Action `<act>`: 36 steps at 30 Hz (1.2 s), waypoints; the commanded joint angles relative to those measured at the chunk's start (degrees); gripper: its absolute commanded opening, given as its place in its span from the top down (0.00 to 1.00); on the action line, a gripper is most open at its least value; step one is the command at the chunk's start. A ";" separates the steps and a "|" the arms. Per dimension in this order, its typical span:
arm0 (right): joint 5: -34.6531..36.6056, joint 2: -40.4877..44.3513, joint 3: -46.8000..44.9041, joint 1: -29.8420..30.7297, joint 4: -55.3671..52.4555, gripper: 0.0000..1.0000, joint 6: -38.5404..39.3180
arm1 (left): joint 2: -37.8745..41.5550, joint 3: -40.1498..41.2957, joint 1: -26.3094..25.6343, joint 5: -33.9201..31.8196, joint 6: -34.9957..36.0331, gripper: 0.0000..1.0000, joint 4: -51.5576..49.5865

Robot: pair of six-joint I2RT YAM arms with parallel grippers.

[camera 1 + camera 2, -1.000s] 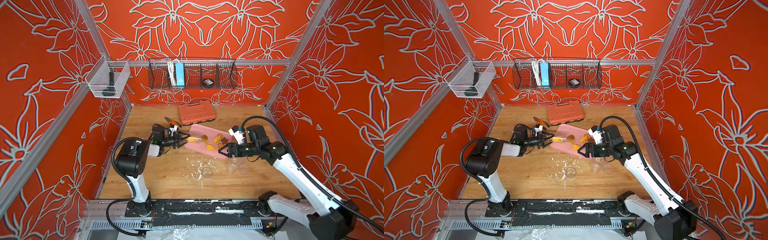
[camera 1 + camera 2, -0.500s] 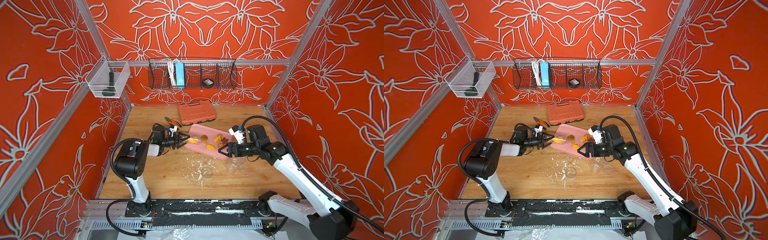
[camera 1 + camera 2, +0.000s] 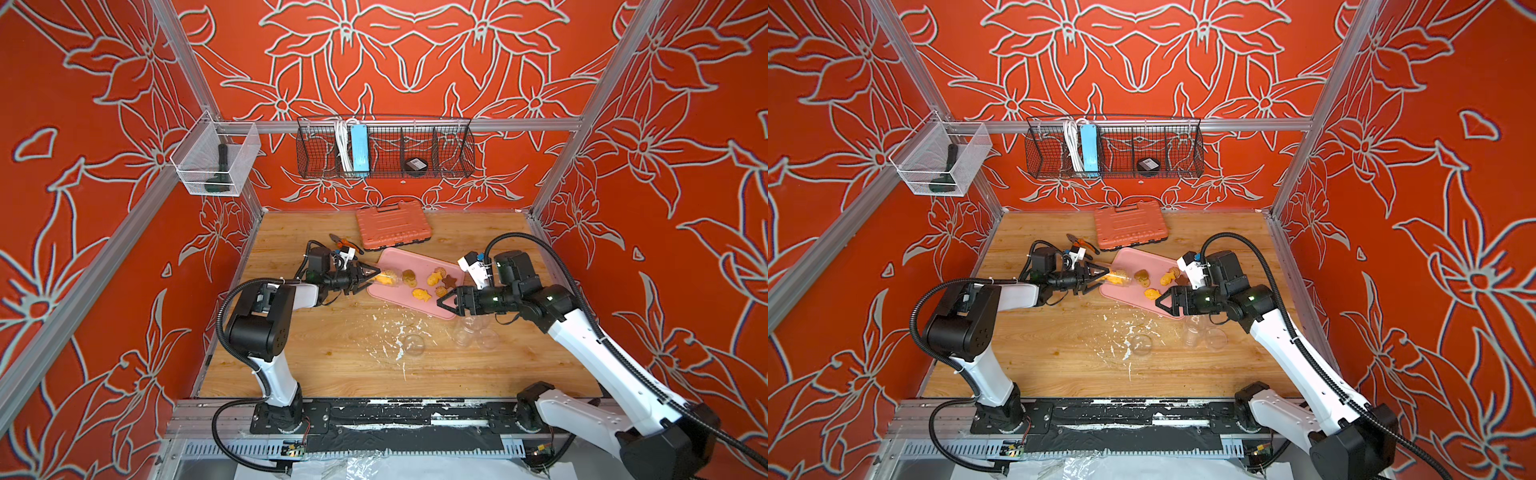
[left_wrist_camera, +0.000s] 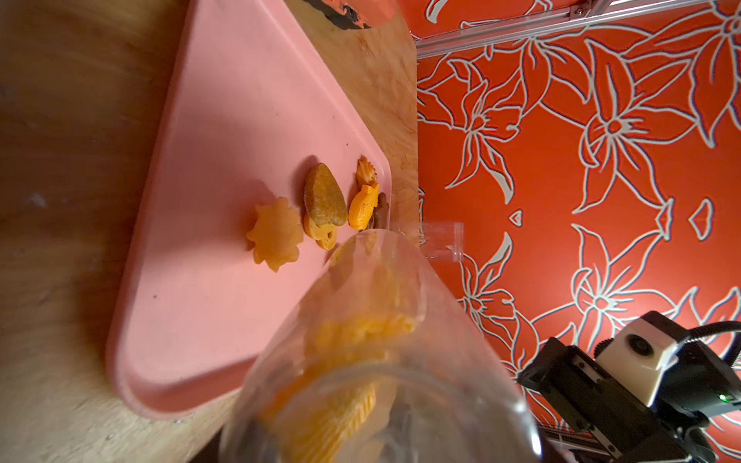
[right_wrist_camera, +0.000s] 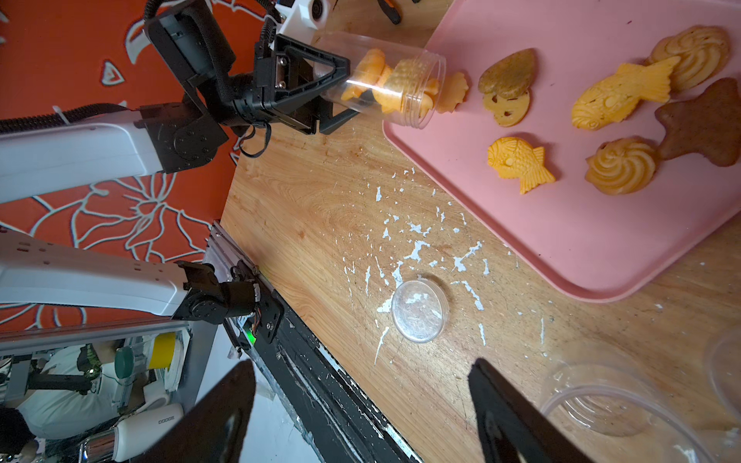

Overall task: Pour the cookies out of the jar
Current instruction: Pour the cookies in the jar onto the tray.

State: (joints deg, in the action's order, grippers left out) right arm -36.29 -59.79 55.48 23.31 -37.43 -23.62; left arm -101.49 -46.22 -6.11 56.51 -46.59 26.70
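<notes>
My left gripper (image 3: 371, 276) is shut on the base of a clear jar (image 3: 387, 279) that lies tipped on its side. The jar's mouth (image 5: 421, 94) reaches over the left edge of a pink tray (image 3: 415, 262). A few orange cookies (image 5: 383, 80) sit inside the jar. Several more cookies (image 5: 617, 100), among them fish, swirls and a brown star, lie spread on the tray. My right gripper (image 3: 444, 300) hangs open with nothing between its fingers (image 5: 505, 409), above the table at the tray's near right corner.
A clear round lid (image 5: 419, 310) lies on the wood among white flecks. Empty clear jars (image 3: 473, 334) stand under my right arm. Behind the tray are an orange case (image 3: 392, 224) and pliers (image 3: 345, 245). A wire basket (image 3: 384, 145) hangs on the back wall.
</notes>
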 commanded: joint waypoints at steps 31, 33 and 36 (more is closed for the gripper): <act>-0.66 1.02 -0.29 -0.24 -0.10 0.15 -0.45 | 2.09 0.39 -1.98 3.39 -0.52 0.37 5.99; -0.55 1.21 -0.07 -0.22 -0.64 0.15 -0.22 | 2.90 -3.16 -2.06 -0.71 7.98 0.37 -6.79; 0.16 1.93 -0.32 -0.20 -0.81 0.15 -0.03 | 2.70 0.40 -1.88 5.36 -2.80 0.37 8.85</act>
State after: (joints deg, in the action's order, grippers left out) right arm -36.38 -59.31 55.44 23.31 -37.47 -23.86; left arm -99.18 -46.81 -7.88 57.39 -44.47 25.39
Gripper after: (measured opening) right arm 0.854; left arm 0.641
